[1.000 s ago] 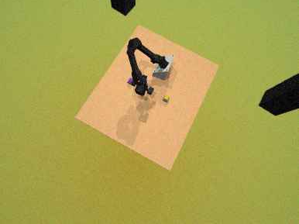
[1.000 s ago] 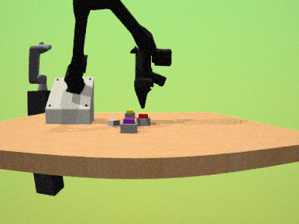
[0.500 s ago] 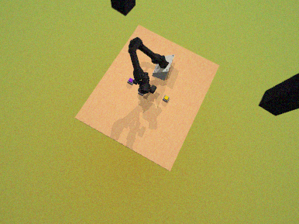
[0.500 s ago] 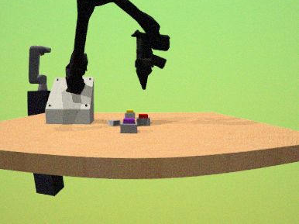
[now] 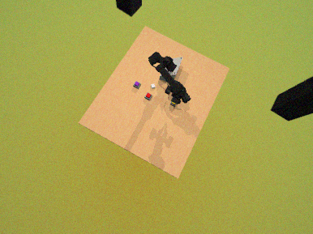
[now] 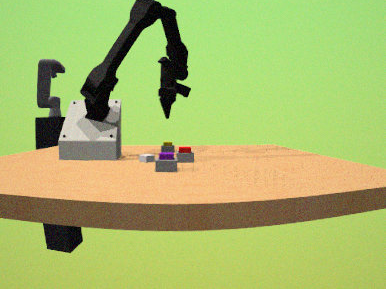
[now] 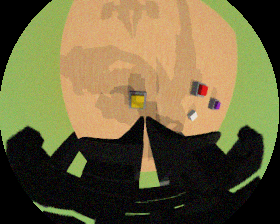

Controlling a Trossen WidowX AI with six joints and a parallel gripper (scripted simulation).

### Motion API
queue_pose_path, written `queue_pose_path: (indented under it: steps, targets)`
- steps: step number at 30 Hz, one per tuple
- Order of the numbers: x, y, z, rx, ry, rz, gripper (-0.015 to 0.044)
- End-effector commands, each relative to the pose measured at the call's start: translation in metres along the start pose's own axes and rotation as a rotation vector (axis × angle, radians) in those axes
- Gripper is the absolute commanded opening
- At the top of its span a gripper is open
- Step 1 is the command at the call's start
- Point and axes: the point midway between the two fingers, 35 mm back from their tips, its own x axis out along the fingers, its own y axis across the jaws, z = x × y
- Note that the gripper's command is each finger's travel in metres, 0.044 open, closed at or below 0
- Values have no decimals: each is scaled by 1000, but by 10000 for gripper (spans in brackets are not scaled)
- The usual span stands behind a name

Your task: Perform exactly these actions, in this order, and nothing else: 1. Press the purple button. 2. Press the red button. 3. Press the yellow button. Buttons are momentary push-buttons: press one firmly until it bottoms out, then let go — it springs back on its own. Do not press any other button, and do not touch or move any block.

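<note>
My gripper (image 6: 167, 117) (image 7: 144, 118) is shut and empty, pointing down, a clear gap above the yellow button (image 5: 173, 104) (image 6: 167, 144) (image 7: 137, 101). In the wrist view the yellow cap lies just ahead of the fingertips and slightly left. In the top view the arm partly hides that button. The red button (image 5: 148, 95) (image 6: 185, 150) (image 7: 202, 90) stands on its grey base, apart from the gripper. The purple button (image 5: 137, 83) (image 6: 166, 156) (image 7: 216, 105) stands farther off on its own base. Nothing touches the red or purple caps.
A small white block (image 5: 152, 86) (image 6: 146, 158) (image 7: 192, 115) lies on the wooden table (image 5: 105, 112) (image 6: 280, 179) (image 7: 215, 50) near the red and purple buttons. The grey arm base (image 6: 90, 149) stands at the table's left in the exterior view. Arm shadows fall around the yellow button.
</note>
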Motion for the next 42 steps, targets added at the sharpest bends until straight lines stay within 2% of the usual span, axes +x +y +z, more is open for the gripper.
queue_pose_path:
  steps: [1,7,33,42]
  targets:
    - [-1,7,0,25,-4,10,20]
    - [61,7,1,25,-4,7,20]
    - [95,7,1,25,-5,6,20]
    - [96,7,1,25,-5,6,20]
